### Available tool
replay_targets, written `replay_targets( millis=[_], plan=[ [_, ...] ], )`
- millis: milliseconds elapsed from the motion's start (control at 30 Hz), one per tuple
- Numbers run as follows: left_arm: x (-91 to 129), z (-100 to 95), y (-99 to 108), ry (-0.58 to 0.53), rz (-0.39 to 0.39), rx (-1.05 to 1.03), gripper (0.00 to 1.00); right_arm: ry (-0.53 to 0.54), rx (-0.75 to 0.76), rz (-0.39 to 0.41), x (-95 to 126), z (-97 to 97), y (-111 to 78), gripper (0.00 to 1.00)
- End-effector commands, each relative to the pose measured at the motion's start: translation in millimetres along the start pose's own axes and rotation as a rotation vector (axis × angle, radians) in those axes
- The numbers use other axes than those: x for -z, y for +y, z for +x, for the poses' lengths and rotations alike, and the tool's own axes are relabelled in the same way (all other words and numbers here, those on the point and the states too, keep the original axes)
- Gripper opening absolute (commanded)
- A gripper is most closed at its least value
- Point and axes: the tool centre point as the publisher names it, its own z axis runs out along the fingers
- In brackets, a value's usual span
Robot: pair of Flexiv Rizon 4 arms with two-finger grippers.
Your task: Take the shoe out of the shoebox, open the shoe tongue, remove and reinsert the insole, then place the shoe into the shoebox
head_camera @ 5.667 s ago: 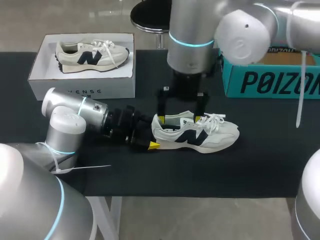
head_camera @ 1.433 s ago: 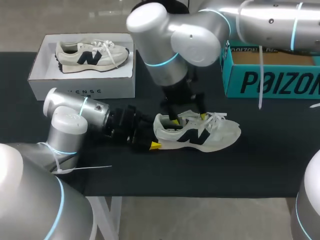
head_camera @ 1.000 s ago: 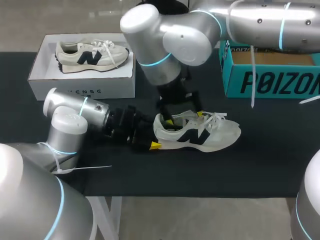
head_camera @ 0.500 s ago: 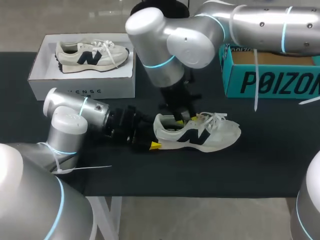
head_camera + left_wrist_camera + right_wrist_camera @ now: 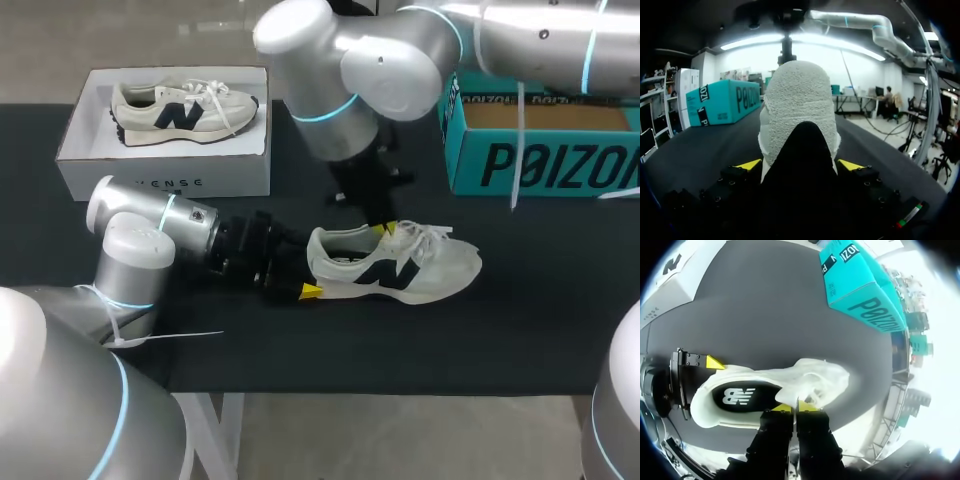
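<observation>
Black table [image 5: 520, 330] bears the shoe [image 5: 420, 268], heel clamped between the left gripper's [image 5: 800, 165] spread fingers, while the right gripper's [image 5: 795, 408] fingers, nearly together, seem to pinch the tongue [image 5: 812, 391]: opening it is the step in hand, next drawing it up off the insole [image 5: 740, 395] beside them.
</observation>
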Motion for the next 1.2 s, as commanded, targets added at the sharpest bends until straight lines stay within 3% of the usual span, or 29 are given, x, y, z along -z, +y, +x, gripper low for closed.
replay_targets(
  millis=[33, 333, 633, 833, 1033, 1067, 1100, 1133, 1167, 1200],
  plan=[
    [-2, 0.9, 7, 0.001, -0.001, -0.001, 0.00, 0.018, -0.009, -0.022, 12, -20.2, -3.0, 0.00],
    [-2, 0.9, 7, 0.001, -0.001, -0.001, 0.00, 0.098, -0.055, -0.059, 21, -54.8, 1.0, 0.00],
    [-2, 0.9, 7, 0.001, -0.001, -0.001, 0.00, 0.247, -0.137, -0.086, 11, -90.2, -1.7, 0.00],
    [-2, 0.9, 7, 0.001, -0.001, -0.001, 0.00, 0.381, -0.180, -0.103, -6, -106.5, -1.6, 0.00],
    [-2, 0.9, 7, 0.001, -0.001, -0.001, 0.00, 0.491, -0.187, -0.109, -15, -108.9, -0.2, 0.00],
    [-2, 0.9, 7, 0.001, -0.001, -0.001, 0.00, 0.489, -0.191, -0.111, -16, -108.5, 0.1, 0.29],
    [-2, 0.9, 7, 0.001, -0.001, -0.001, 0.00, 0.489, -0.191, -0.111, -15, -107.6, 0.8, 0.47],
    [-2, 0.9, 7, 0.001, -0.001, -0.001, 0.00, 0.498, -0.185, -0.115, -13, -105.6, 1.8, 0.79],
    [-2, 0.9, 7, 0.001, -0.001, -0.001, 0.00, 0.501, -0.184, -0.119, -12, -104.5, 2.0, 1.00],
    [-2, 0.9, 7, 0.001, -0.001, -0.001, 0.00, 0.502, -0.183, -0.121, -11, -103.9, 2.6, 1.00]
  ],
)
